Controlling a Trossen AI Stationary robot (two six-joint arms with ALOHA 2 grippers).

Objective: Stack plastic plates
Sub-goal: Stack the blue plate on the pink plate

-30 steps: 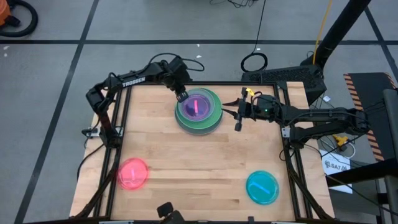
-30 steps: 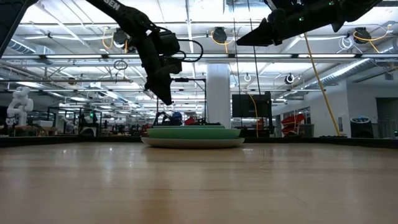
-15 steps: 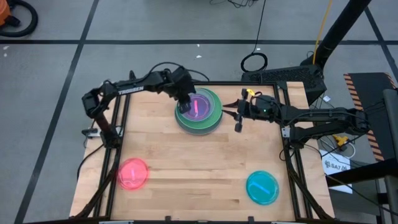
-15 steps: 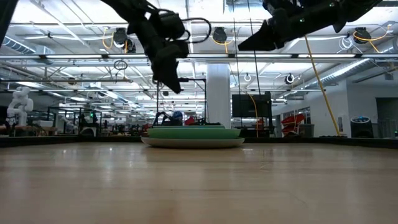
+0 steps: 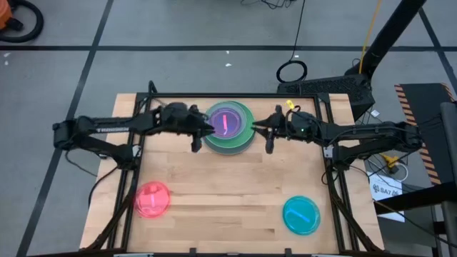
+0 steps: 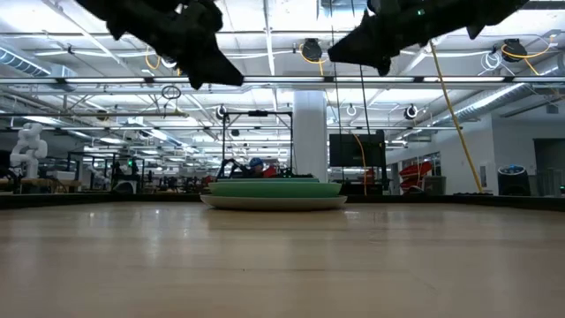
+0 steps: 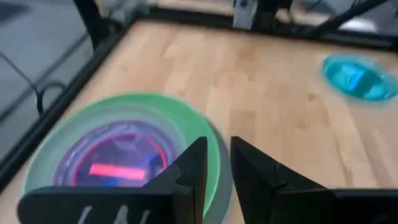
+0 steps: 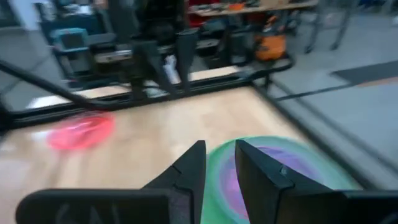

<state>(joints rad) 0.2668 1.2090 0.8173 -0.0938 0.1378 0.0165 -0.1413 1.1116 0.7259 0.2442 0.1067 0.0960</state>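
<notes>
A stack of plastic plates (image 5: 228,127) sits at the table's far middle, a wide grey one at the bottom, green above it and a purplish translucent one on top; the low view shows the stack (image 6: 274,192) lying flat on the wood. A pink plate (image 5: 153,198) lies near left and a teal plate (image 5: 300,214) near right. My left gripper (image 5: 208,129) hangs just left of the stack, and my right gripper (image 5: 257,127) just right of it. Both are raised, narrowly open and hold nothing (image 7: 219,149) (image 8: 219,152).
A black frame (image 5: 136,143) runs along the table's left and right sides. Bare wood (image 5: 228,185) lies between the stack and the two single plates. The left wrist view shows the teal plate (image 7: 357,76), the right wrist view the pink plate (image 8: 81,132).
My left gripper has swung from the stack's far-left rim toward the table's near side. It has risen and tipped up from pointing steeply down to slanting gently down. My right gripper has stayed in place and rolled about its own axis. No plate has moved.
</notes>
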